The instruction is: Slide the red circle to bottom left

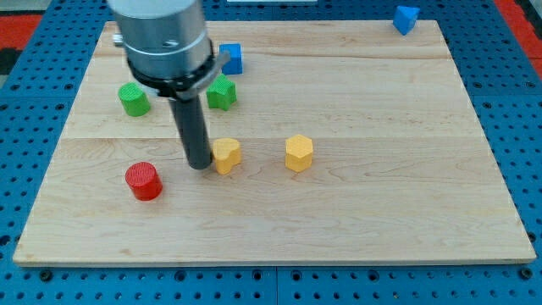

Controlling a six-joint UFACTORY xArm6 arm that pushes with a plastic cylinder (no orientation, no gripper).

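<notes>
The red circle (pixel 143 180) is a short red cylinder standing on the wooden board (pixel 356 212), at the view's lower left. My tip (pixel 201 164) rests on the board to the right of the red circle and a little above it, about a block's width away. The tip touches or nearly touches the left side of a yellow block (pixel 226 155).
A yellow hexagon block (pixel 298 152) sits mid-board. A green cylinder (pixel 133 99) and a green block (pixel 221 91) lie at the upper left, with a blue block (pixel 231 58) above them, partly behind the arm. Another blue block (pixel 406 18) sits at the top right edge.
</notes>
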